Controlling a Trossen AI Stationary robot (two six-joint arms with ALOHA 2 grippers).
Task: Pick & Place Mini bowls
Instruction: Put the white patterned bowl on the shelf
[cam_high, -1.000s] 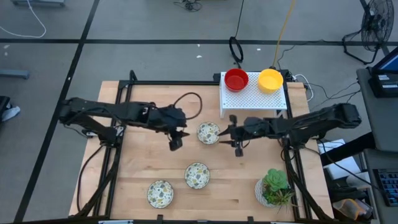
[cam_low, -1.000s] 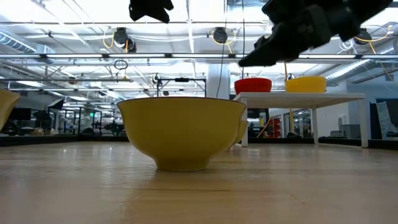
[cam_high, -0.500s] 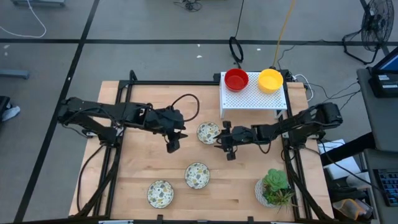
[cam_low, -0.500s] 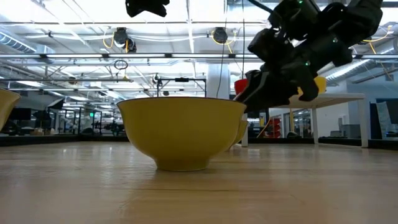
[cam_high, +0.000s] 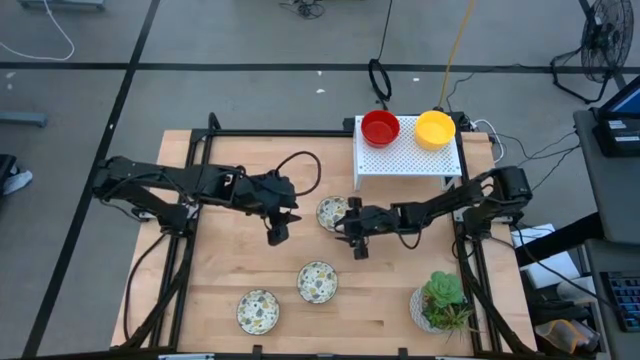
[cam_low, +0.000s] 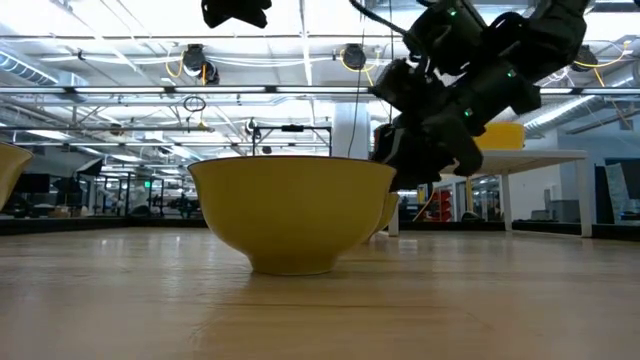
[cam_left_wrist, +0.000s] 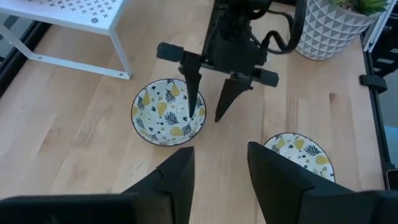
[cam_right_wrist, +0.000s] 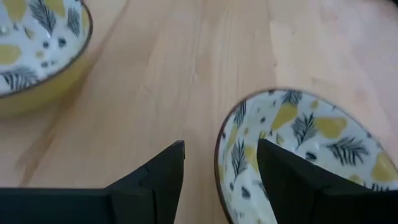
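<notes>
Three whitish mini bowls with a yellow-and-dark leaf pattern sit on your pale wooden bench (cam_high: 220, 270): one (cam_high: 334, 212) near the middle, just in front of the white perforated rack (cam_high: 407, 158), and two (cam_high: 317, 281) (cam_high: 258, 310) toward the front edge. A plain red mini bowl (cam_high: 380, 127) and a plain yellow mini bowl (cam_high: 435, 129) rest on the rack by the bench's back right corner.

Your right arm reaches in low from the right edge, stretched almost flat, wrist tipped down. Its right gripper (cam_high: 351, 222) stands about half open over the middle bowl's right rim, one finger (cam_left_wrist: 193, 87) inside the bowl, the other (cam_left_wrist: 225, 102) outside on the wood; it grips nothing.

Your left arm extends from the left edge, elbow bent, with the left gripper (cam_high: 277, 225) hanging above bare wood just left of that bowl, fingers (cam_left_wrist: 177, 176) partly parted and empty.

A white pot holding a green plant (cam_high: 440, 303) stands at the front right corner.
</notes>
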